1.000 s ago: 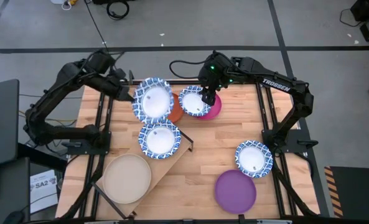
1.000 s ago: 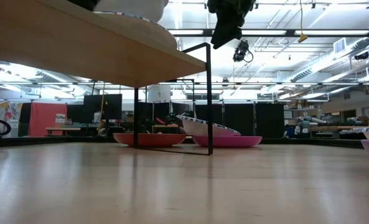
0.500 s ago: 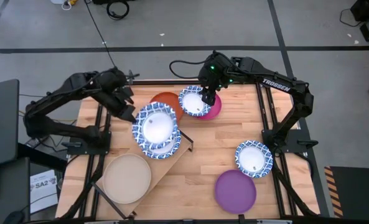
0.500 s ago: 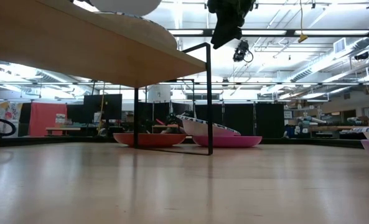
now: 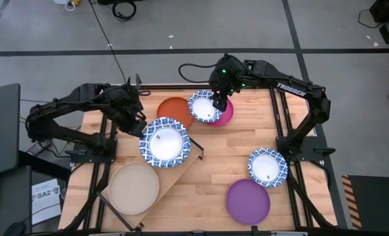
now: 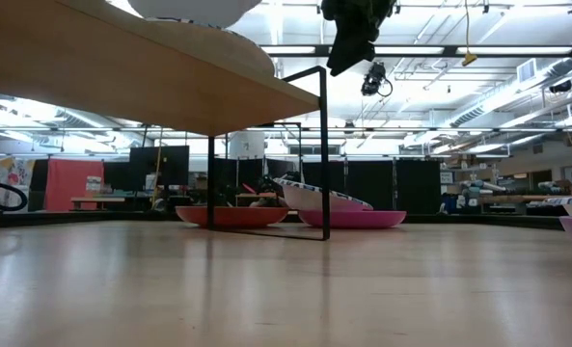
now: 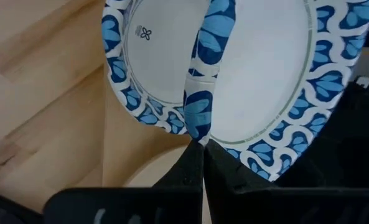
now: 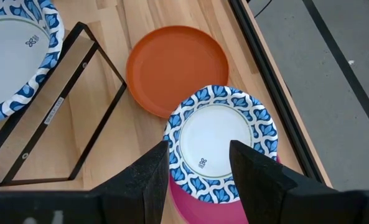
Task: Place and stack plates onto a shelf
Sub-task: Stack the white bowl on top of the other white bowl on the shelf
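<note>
My left gripper [image 5: 140, 126] is shut on a blue-and-white plate [image 5: 164, 140], which it holds over another blue-and-white plate [image 7: 148, 50] lying on the shelf [image 5: 181, 168]. A beige plate [image 5: 134, 187] lies on the shelf's near end. My right gripper [image 8: 200, 177] stands open above a third blue-and-white plate [image 8: 220, 138]. That plate leans tilted on a magenta plate [image 6: 353, 219], beside an orange plate [image 8: 175, 67]. My right gripper touches nothing. My left gripper pinches the rim [image 7: 196, 121] of the blue-and-white plate between its two shut fingers, on the plate's left side. The fingers slant down from the table's left. The plate [image 6: 184, 8] hangs about level, face up, above the plate on the shelf.
A fourth blue-and-white plate [image 5: 267, 166] and a purple plate [image 5: 248, 200] lie on the table's near right. The shelf stands on thin black legs [image 6: 324, 154] at the near left. Black frame rails [image 5: 281, 118] run along the table's sides.
My left gripper has swung from the table's far side toward its near edge, carrying the blue-and-white plate. The plate has gone from beside the orange plate to over the plate on the shelf, and now covers it. The orange plate is now uncovered.
</note>
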Controlling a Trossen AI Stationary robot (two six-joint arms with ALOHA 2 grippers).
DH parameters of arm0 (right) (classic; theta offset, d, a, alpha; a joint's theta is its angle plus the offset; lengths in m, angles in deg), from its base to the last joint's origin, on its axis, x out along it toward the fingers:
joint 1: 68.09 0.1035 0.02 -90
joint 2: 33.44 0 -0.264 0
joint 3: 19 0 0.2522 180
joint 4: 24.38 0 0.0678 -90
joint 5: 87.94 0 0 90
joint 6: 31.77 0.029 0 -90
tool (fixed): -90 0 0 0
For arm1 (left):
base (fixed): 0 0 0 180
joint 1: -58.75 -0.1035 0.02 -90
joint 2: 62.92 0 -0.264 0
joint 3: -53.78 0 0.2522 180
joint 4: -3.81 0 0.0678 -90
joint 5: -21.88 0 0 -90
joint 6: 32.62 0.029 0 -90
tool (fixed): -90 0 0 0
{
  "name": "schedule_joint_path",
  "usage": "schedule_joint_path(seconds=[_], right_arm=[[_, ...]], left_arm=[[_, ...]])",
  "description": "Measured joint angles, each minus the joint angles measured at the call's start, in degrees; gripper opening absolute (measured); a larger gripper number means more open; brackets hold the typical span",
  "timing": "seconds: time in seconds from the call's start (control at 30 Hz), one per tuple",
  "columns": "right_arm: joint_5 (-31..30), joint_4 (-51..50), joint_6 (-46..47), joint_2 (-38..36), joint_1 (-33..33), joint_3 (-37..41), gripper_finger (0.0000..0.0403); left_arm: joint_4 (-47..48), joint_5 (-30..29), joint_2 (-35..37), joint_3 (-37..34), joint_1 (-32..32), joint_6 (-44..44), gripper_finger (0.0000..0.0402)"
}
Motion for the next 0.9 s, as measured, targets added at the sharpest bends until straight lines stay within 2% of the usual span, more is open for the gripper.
schedule_joint_path(seconds=[0.47, 0.7, 0.9], right_arm=[[0.02, -0.26, 0.25, -0.02, 0.06, 0.00, 0.0174], [0.02, -0.33, 1.07, -0.02, 0.04, 0.00, 0.0174], [0.02, -0.49, 1.07, -0.02, 0.04, 0.00, 0.0174]], left_arm=[[1.69, -0.29, -7.68, 0.02, -0.20, 2.01, 0.0005], [2.74, -4.55, -9.05, 0.00, -0.44, 1.27, 0.0008], [2.61, -4.99, -9.32, 0.04, -0.48, 1.17, 0.0010]])
